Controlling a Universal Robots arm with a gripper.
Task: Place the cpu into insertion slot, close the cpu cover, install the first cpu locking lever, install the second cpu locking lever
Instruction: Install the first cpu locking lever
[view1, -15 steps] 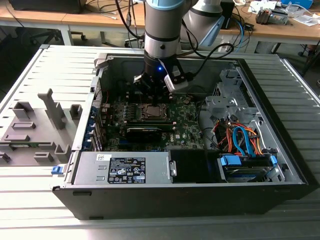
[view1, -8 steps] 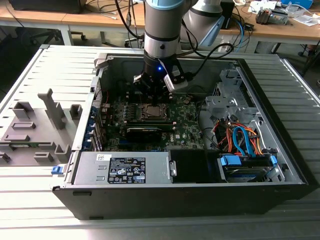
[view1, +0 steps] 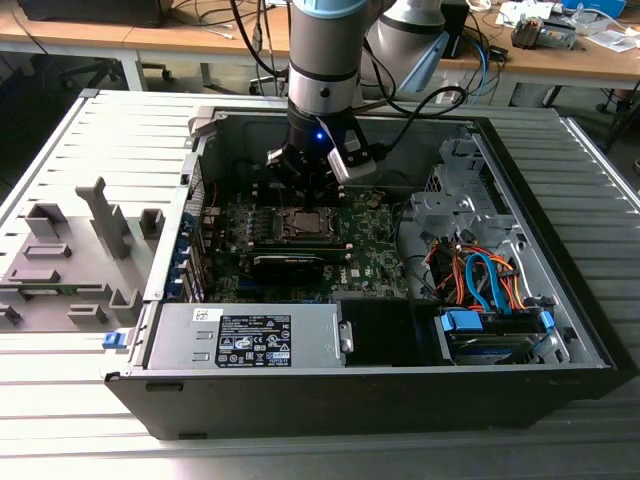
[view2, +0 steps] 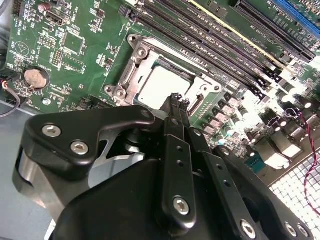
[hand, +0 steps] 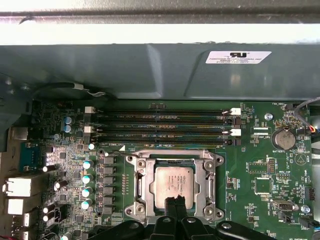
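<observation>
One gripper (hand: 175, 201), one cpu (hand: 173, 186), eight memory slots (hand: 160, 127)

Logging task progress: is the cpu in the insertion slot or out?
In. The cpu lies flat inside the insertion slot, silvery face up, gripper fingertips over its edge.

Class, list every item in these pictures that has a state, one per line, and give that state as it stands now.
cpu: seated flat in the insertion slot, metal face up.
insertion slot: filled by the chip.
cpu cover: lowered around the chip, which shows through its window.
claw: fingertips together, at the chip's edge, holding nothing.
memory slots: lying beside the socket.
computer case: side open, interior exposed.
</observation>
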